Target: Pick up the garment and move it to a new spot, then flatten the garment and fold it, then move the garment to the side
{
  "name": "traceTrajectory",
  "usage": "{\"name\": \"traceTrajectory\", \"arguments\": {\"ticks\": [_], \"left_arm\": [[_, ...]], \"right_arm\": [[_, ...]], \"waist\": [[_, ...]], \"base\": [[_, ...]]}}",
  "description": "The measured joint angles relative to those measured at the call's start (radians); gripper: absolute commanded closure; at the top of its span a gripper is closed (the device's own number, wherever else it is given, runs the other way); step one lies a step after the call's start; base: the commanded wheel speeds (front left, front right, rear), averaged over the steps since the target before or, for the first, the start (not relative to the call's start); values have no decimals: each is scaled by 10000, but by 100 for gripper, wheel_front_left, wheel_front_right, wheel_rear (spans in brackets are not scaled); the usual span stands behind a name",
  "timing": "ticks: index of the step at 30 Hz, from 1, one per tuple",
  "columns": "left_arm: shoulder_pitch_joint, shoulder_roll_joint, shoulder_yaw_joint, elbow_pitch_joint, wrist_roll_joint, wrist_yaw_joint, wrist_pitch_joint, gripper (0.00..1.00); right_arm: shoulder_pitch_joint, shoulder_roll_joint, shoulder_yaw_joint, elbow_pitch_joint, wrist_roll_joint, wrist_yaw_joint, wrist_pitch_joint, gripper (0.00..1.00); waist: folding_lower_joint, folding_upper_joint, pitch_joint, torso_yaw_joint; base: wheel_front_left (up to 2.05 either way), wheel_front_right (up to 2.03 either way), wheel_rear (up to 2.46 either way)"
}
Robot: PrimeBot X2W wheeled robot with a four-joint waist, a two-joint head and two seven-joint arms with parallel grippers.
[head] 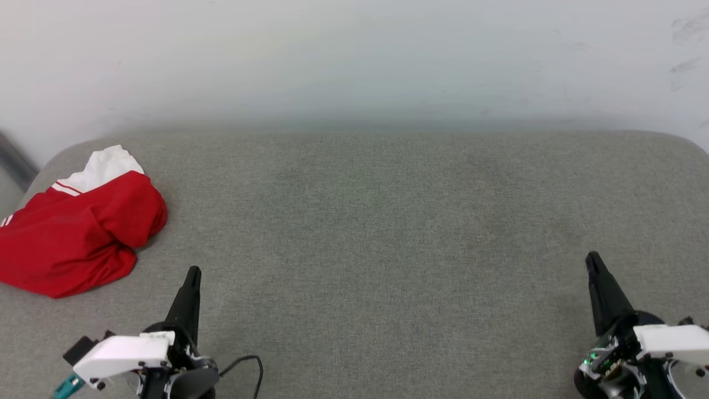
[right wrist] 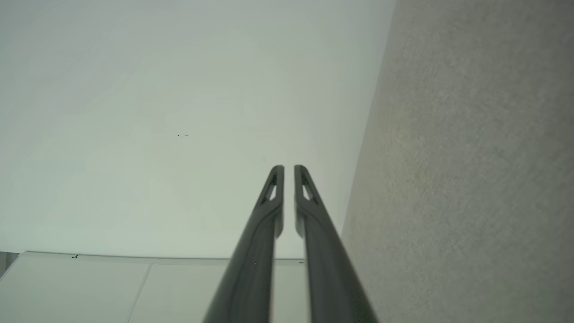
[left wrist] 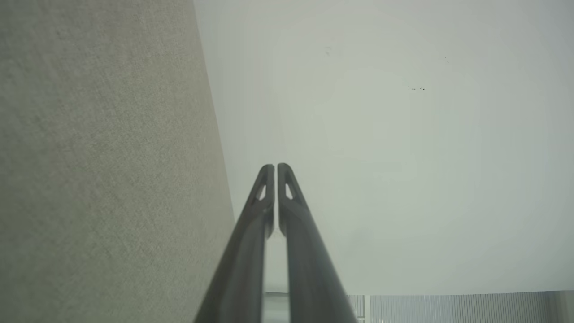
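Nearest the robot, the left hand [head: 193,272] hangs a little nearer than the shirt [head: 72,233] and to its right, not touching it. Its fingers are pressed together on nothing. The right hand [head: 592,258] is well apart to the shirt's right, also closed and empty.

The shirt lies bunched on the cushion [head: 376,221], red body uppermost and a white sleeve at its far end. Its left part runs out of the head view, so I cannot tell how much overhangs the cushion's edge.

Likely troubles:
- Closed fingers would only shove the heap toward that left edge, so they must part first.
- A shallow pinch may catch one layer, and the rest would trail and twist.
- Tips driven too deep could snag the soft cushion cover.
- Collar and hem are hidden in the folds, so a blind grasp makes flattening harder.

Right of the shirt the cushion is bare, broad and flat, with ample room for spreading. Beyond the shirt the cushion rounds off at its far-left corner. Its far edge lies close to the wall [head: 354,55], so long reaches there are cramped.
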Motion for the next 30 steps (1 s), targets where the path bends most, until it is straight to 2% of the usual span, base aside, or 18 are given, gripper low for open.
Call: {"name": "traceTrajectory", "arguments": {"ticks": [6,13,19,30], "left_arm": [[379,-36,-105,224,17,13,-148,0],[383,-36,-84,59,585,31,-499,0],[383,-35,-52,-276,1714,274,-757,0],[400,-35,-428,-1053,4094,980,-1227,0]], "right_arm": [[416,19,13,268,-48,-4,-140,0],[521,25,-52,63,-819,-2,-487,0],[602,29,-194,-295,-2013,-2,-771,0],[751,33,-176,-1174,-4512,-2,-1233,0]], "waist": [[0,0,-3,-4],[0,0,-5,-12],[0,0,1,-21],[0,0,16,-20]], "base": [[0,0,0],[0,0,0],[0,0,0],[0,0,0]]}}
